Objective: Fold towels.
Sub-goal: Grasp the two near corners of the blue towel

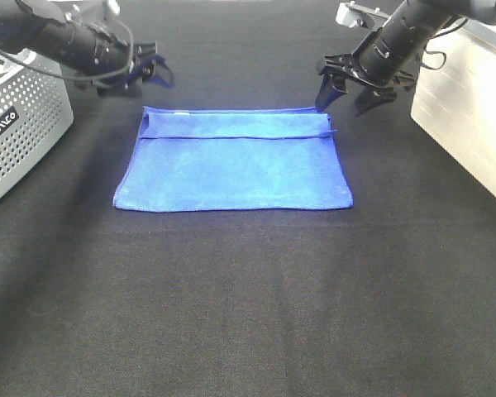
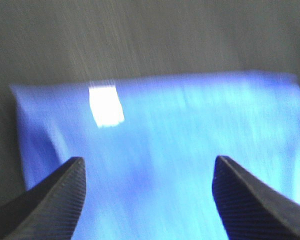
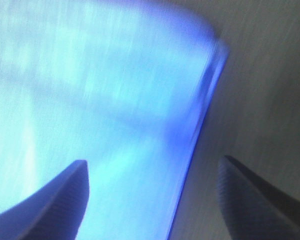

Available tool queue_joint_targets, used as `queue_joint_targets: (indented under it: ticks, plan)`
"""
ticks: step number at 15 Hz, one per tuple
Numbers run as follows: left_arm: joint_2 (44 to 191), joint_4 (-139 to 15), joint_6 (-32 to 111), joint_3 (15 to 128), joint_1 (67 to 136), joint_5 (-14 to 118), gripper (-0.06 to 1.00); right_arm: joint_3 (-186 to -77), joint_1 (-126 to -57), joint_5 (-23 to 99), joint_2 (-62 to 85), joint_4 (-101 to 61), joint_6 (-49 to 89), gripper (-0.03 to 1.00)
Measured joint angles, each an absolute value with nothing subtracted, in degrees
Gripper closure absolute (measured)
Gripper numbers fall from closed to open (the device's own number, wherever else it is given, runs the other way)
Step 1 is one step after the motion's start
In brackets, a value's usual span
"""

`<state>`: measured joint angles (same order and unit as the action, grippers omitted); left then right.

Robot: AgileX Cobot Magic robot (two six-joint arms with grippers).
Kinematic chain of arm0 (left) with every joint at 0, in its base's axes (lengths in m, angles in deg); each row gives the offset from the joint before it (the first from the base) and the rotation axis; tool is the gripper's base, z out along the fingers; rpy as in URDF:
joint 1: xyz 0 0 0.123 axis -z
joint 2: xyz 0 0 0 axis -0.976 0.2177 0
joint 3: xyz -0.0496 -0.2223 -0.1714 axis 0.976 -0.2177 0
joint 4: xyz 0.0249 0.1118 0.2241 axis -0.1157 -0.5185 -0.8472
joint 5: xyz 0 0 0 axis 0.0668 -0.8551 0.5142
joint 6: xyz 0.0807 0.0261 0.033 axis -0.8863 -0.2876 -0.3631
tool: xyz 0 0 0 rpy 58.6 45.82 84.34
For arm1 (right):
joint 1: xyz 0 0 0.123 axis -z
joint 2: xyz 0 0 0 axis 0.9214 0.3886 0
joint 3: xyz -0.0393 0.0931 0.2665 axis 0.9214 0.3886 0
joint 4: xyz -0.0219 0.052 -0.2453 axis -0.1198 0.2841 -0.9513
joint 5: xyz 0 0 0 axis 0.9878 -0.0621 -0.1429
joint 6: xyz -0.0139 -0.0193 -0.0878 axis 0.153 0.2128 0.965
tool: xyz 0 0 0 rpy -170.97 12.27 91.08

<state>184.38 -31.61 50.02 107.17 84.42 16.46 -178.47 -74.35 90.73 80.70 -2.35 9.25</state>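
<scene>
The royal-blue towel [image 1: 231, 164] lies flat on the black table, with its far edge folded over into a narrow strip and a small white tag [image 1: 181, 110] at the far edge. My left gripper [image 1: 153, 73] is open and empty, just beyond the towel's far left corner. My right gripper [image 1: 347, 93] is open and empty, just beyond the far right corner. The left wrist view shows the towel [image 2: 190, 145] and its tag [image 2: 106, 106] between open fingers. The right wrist view shows the towel's edge [image 3: 200, 125] between open fingers.
A grey perforated basket [image 1: 16, 124] stands at the left edge of the table. A white box [image 1: 471, 116] stands at the right edge. The black table cloth [image 1: 248, 306] stretches toward the front.
</scene>
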Motion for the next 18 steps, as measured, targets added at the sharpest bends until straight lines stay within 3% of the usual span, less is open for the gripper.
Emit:
queue_joint_targets:
  ticks: [6,13,18]
  plan:
    - [181.6,-43.9,63.3,103.6,84.6,6.9,0.28,-175.0,-74.4,96.5,78.2,-2.5,5.7,0.29]
    - [166.8,-46.7,70.5,73.0,83.6,18.2,0.29,-142.2,-74.4,82.4,63.3,-1.7,9.3,0.29]
    - [169.2,-43.9,70.6,70.8,84.3,22.2,0.29,-138.1,-74.4,77.4,63.9,-0.1,11.1,0.29]
